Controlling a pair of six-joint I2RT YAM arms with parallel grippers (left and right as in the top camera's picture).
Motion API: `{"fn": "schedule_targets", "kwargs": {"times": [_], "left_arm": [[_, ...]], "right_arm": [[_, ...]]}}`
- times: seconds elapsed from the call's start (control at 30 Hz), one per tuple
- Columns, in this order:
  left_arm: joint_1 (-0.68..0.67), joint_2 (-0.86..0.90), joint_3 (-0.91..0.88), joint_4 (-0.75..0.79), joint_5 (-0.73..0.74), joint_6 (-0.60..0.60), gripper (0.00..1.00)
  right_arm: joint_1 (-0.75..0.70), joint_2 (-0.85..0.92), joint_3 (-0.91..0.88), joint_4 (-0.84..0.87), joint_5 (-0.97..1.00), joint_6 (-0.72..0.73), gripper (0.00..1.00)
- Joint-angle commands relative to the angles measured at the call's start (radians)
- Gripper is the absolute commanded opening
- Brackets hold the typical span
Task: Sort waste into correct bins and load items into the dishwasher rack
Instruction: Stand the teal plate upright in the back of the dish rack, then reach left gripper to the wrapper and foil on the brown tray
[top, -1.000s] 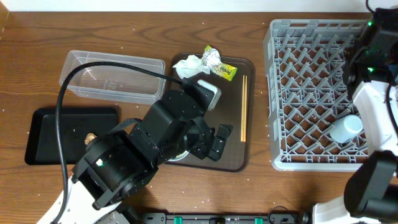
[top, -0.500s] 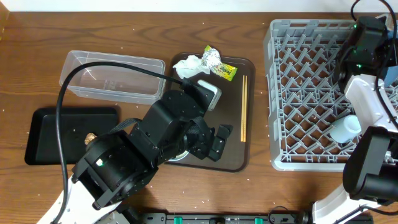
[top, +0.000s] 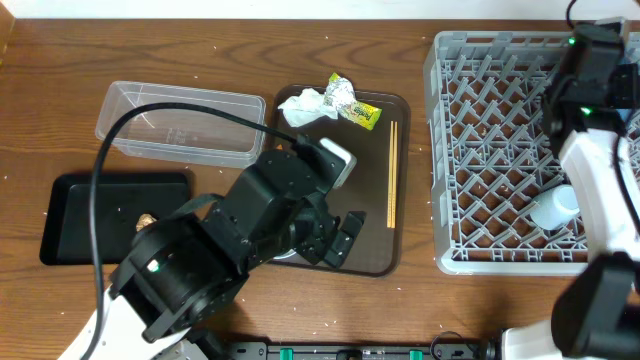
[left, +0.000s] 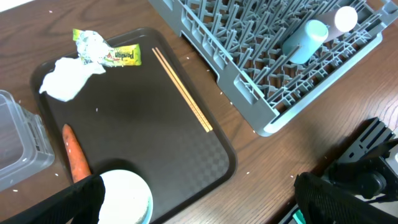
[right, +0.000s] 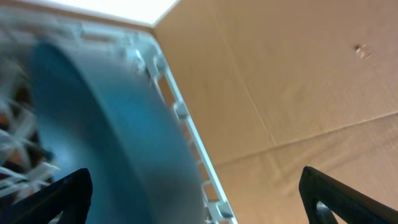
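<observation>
My left gripper (left: 200, 205) hangs open over the brown serving tray (left: 186, 155), its left finger beside the pale white bowl (left: 129, 196). An orange carrot (left: 74, 152) lies next to the bowl. The tissue (left: 65, 78), the wrapper (left: 109, 53) and the chopsticks (left: 183, 90) lie farther along the tray. Two cups (top: 555, 205) lie in the grey rack (top: 500, 150). My right gripper (right: 199, 199) is open at the rack's far right edge, with the blurred dark blue plate (right: 106, 124) standing between its fingers, nearer the left one.
The clear tub (top: 180, 125) stands left of the serving tray, and the black tray (top: 90, 215) in front of it holds a brown lump (top: 146, 218). My left arm (top: 230, 250) hides the near half of the serving tray from overhead. White specks dot the table.
My right gripper has gone from shut to open, letting go of the blue plate at the rack's edge. The left gripper has sunk slightly toward the bowl.
</observation>
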Motion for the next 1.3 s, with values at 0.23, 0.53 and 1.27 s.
{"fn": "schedule_targets", "kwargs": {"times": [0.23,0.53,1.27], "left_arm": [[0.003,-0.079,0.010,0.014,-0.087,0.032,0.98],[0.013,-0.080,0.004,-0.101,-0.344,-0.138,0.98],[0.196,0.412,0.003,0.369,-0.275,0.142,0.98]], "right_arm": [[0.152,-0.296,0.009,-0.308,-0.274,0.284,0.99],[0.334,-0.403,0.008,-0.761,-0.837,0.570,0.89],[0.214,-0.553,0.009,-0.932,-0.855,0.911,0.88]]}}
